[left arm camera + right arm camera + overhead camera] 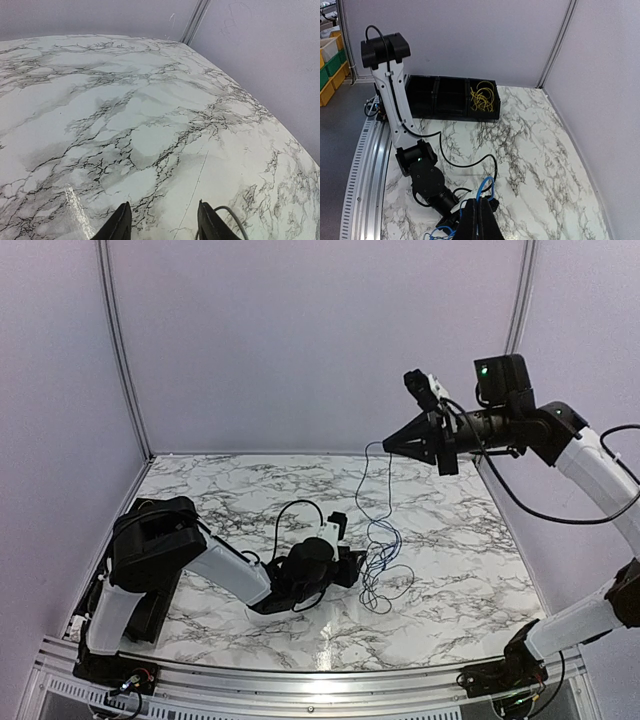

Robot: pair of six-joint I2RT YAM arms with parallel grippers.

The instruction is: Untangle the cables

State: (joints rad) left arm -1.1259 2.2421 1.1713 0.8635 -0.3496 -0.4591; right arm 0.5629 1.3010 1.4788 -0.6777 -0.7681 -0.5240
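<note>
We see the right claw (392,444) raised well above the table (230,490), clenched on the blue cable (383,552). The right wrist view shows its fingers pressed together with a blue loop coming out just past them. From that grip the cables (378,585) hang nearly straight down, so their long axis is upright, and their lower end gathers in loose loops on the marble. Dark strands run with the blue one; we cannot tell where they cross.

The left claw (162,226) lies low on the table, just beside those loops, which lie on the right arm's side of it. It is much the nearer of the two to the heap. Its fingers stand apart with bare marble between them, gripping nothing. One hair-thin strand (200,181) runs toward the gap.

We judge the coming move turns on this: the left claw takes a strand low down while the right holds the blue one high, so they part along that upright line.

A yellow cable (482,97) lies apart in the end compartment of a tray (440,92).
</note>
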